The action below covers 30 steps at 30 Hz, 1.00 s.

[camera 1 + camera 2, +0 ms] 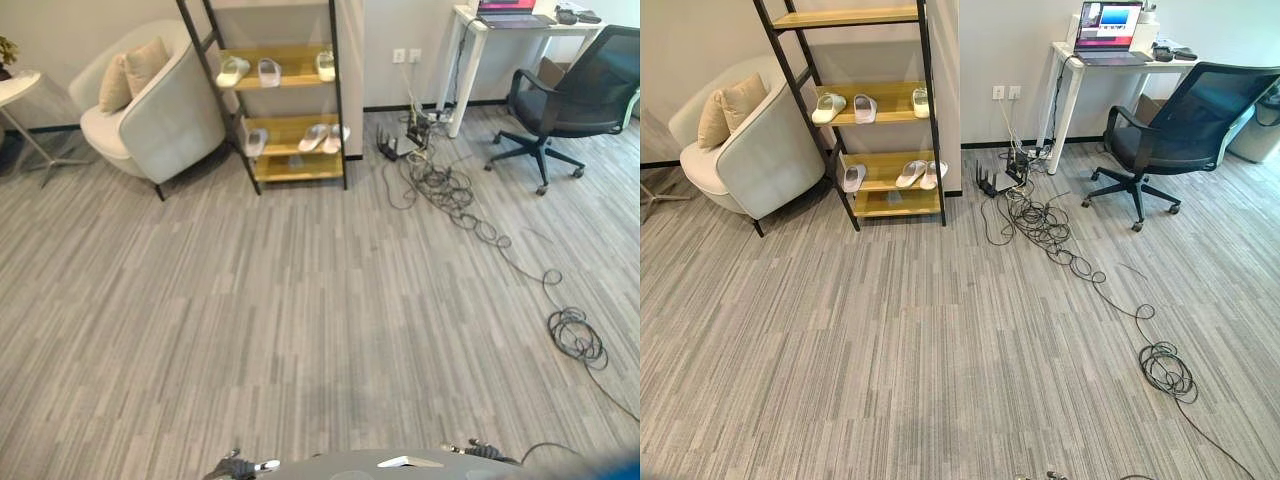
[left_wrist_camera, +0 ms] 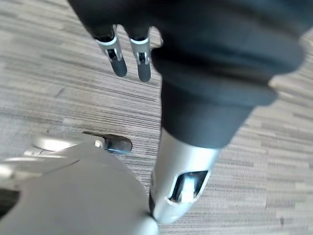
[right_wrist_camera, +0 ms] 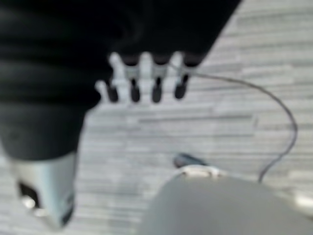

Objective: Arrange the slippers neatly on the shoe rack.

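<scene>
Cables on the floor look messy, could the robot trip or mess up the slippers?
Maybe. The cables trail from the desk across the floor, so a step there could snag. One slipper leans at the lower shelf's edge; a bump might knock it off. Both hands hang empty.

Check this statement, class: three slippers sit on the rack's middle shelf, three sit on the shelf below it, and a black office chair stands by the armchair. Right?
Not quite. The office chair stands by the white desk, on the far side of the shoe rack from the armchair; the right eye view shows this. The slippers are as stated.
</scene>
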Available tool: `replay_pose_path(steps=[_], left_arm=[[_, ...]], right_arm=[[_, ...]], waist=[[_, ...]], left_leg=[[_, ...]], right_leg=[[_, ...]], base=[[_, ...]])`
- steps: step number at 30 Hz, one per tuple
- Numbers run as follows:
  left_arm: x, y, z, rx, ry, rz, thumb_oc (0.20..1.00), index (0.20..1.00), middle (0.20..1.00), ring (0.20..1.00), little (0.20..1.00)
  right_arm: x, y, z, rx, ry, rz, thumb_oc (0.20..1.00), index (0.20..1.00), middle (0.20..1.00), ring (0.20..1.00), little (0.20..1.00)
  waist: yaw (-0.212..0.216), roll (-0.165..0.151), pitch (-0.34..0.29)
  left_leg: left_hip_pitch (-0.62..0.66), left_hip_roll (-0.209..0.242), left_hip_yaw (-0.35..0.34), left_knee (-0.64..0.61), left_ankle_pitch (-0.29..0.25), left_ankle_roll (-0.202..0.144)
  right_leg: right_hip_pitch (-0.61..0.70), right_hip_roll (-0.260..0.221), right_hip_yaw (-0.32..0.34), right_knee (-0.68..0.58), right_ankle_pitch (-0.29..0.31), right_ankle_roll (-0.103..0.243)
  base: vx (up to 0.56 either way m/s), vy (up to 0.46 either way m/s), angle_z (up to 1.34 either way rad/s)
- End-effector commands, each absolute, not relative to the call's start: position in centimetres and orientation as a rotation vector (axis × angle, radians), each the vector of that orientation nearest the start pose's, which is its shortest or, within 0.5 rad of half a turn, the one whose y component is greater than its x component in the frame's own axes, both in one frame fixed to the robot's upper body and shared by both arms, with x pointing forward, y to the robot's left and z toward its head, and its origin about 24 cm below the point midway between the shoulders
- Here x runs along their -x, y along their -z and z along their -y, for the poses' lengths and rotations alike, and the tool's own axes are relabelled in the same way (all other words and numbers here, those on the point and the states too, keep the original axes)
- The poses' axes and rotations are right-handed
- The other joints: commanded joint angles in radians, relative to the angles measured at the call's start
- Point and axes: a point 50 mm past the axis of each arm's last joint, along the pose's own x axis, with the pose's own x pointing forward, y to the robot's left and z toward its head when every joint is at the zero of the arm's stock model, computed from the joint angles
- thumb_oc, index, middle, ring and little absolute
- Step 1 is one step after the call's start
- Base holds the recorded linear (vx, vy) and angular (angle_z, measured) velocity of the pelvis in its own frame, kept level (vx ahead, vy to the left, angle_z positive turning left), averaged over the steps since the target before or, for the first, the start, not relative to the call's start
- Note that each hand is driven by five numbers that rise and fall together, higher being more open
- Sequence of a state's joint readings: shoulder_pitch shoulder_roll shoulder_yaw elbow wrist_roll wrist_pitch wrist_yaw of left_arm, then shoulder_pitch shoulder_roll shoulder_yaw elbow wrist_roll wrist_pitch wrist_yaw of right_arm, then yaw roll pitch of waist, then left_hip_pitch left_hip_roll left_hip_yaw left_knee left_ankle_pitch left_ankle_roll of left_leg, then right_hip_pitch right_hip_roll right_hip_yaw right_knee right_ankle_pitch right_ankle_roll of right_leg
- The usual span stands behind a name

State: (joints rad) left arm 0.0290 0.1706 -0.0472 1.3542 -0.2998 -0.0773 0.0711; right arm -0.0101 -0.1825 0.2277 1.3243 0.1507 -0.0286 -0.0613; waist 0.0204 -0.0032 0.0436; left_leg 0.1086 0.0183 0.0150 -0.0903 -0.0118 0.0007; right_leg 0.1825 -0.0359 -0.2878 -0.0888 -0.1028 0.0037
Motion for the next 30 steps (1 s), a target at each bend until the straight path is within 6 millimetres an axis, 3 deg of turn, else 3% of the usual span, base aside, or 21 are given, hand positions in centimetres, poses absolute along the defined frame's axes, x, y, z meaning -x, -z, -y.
replay_pose_path(steps=[1,11,20,30], left_arm=[[-6.1,17.5,-19.9,-0.013,-0.213,-1.319,1.0,1.0,1.0,1.0,1.0],[-8.2,17.1,-19.8,-0.135,-0.094,-1.254,1.0,1.0,1.0,1.0,1.0],[-7.6,17.3,-19.5,-0.199,-0.034,-1.277,1.0,1.0,1.0,1.0,1.0],[-8.5,17.0,-20.5,-0.194,-0.089,-1.241,1.0,1.0,1.0,1.0,1.0]], right_arm=[[-7.6,17.2,20.2,0.257,-0.001,-1.289,1.0,1.0,1.0,1.0,1.0],[-7.7,17.2,20.1,0.283,-0.037,-1.288,1.0,1.0,1.0,1.0,1.0],[-8.1,17.1,20.0,0.292,-0.058,-1.273,1.0,1.0,1.0,1.0,1.0],[-8.7,16.9,20.4,0.309,-0.055,-1.258,1.0,1.0,1.0,1.0,1.0]], waist=[[0.047,-0.02,-0.021],[0.043,-0.025,-0.023],[0.036,-0.024,-0.006],[0.048,-0.031,0.017]], left_leg=[[0.009,0.035,-0.005,0.003,-0.03,-0.051],[0.016,0.036,-0.003,0.003,-0.035,-0.051],[0.027,0.047,0.003,0.003,-0.035,-0.054],[0.026,0.066,-0.012,0.005,-0.019,-0.065]], right_leg=[[-0.03,-0.104,0.014,0.002,0.074,0.131],[-0.024,-0.106,0.015,0.002,0.072,0.129],[-0.023,-0.097,0.023,0.002,0.069,0.123],[-0.009,-0.078,0.02,0.002,0.054,0.105]], base=[[0.0,0.0,0.0],[0.0,0.0,0.0],[0.01,-0.035,-0.01],[0.02,-0.056,0.0]])
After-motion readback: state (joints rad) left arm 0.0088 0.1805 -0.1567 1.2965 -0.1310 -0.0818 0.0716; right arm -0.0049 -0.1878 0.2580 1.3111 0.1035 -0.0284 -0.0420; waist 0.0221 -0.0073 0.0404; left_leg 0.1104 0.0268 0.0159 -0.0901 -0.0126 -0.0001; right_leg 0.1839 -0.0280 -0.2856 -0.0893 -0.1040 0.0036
